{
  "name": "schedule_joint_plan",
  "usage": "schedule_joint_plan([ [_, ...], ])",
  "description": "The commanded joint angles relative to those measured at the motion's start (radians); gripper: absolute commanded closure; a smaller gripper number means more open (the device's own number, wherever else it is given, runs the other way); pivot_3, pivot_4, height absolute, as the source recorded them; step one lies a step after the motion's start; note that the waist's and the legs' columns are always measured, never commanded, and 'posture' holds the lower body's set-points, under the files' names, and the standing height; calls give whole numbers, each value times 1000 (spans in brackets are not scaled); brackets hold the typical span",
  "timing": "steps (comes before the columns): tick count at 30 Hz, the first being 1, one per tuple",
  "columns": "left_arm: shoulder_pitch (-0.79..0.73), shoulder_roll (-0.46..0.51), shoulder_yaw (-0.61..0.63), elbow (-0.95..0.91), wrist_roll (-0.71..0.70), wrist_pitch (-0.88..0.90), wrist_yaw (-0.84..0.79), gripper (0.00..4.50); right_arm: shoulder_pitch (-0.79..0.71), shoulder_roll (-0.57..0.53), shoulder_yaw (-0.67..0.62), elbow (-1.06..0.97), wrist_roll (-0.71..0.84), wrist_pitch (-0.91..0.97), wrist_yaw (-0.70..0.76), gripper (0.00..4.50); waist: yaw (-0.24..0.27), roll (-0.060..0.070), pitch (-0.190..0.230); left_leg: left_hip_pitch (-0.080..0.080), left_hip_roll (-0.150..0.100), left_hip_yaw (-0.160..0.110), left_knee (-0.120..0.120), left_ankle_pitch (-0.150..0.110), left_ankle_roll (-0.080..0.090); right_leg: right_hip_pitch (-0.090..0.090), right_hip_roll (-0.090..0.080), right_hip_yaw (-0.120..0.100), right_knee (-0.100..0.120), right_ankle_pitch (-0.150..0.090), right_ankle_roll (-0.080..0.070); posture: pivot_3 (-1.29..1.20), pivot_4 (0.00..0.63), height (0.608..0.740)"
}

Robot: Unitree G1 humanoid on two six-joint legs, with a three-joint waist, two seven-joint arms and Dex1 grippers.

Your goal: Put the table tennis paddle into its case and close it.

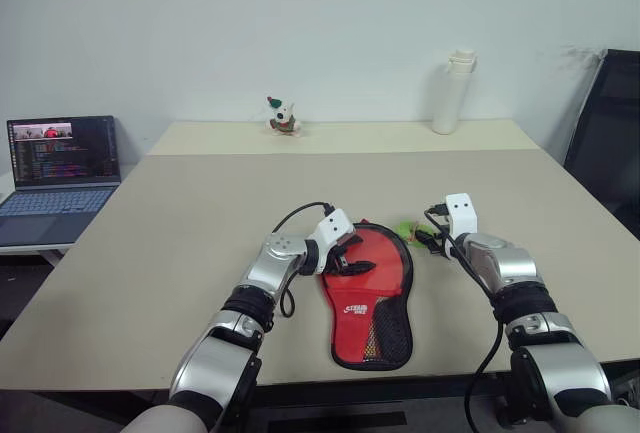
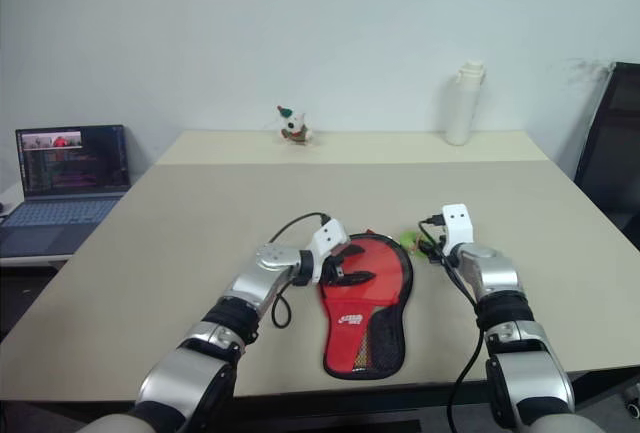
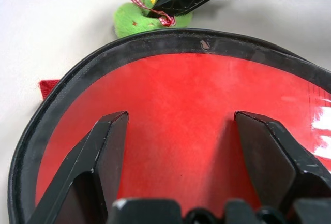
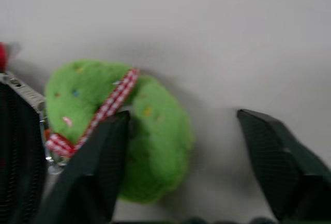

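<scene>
Big beige table (image 1: 200,243), plenty of bare top ahead of both grippers and out to either side of them, while its near edge runs close behind the forearms. The case (image 1: 372,293) lies flat between the two arms, red side up with white logo and black mesh pocket at the narrow end pointing back toward the near edge; its round end sits right under the left gripper (image 1: 350,256). That left arm reaches forward and angles inward, tipped slightly down, and its fingers (image 3: 98,157) stand wide apart over the red face, black rim curving just beyond them, holding nothing. Whether the paddle is inside the case, I cannot tell; no wooden handle shows. The right arm stretches forward and angles inward, tipped down, and the right gripper (image 1: 428,237) is at the green charm (image 4: 119,131), just off the case's round edge on the right. Its jaws stand apart, one finger (image 4: 93,172) right against the charm with the red checked ribbon crossing above it, the other well clear over bare table; no grip closed on it.
</scene>
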Motion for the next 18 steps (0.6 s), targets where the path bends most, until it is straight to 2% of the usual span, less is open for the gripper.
schedule_joint_plan([
  [1,9,0,-22,-16,5,0,5,930,25,7,22,-47,-11,9,19,2642,1,0,0,0,0,0,0,0,0,0,0,0,0,0,0,0,150,740],
  [6,15,-6,-35,-9,6,-1,1,930,48,-1,28,-93,-24,13,19,4307,2,0,0,0,0,0,0,0,0,0,0,0,0,0,0,0,150,740],
  [12,25,-15,-52,17,10,-10,-9,930,108,-91,-6,-255,-20,72,27,4411,6,0,0,-1,-1,0,0,0,0,0,-1,-1,-1,0,0,0,150,740],
  [18,29,-27,-62,39,13,-18,1,930,283,-225,-38,-579,31,248,102,4411,13,2,-2,-2,-2,-1,0,0,0,1,-2,-1,-2,-2,4,0,150,740],
])
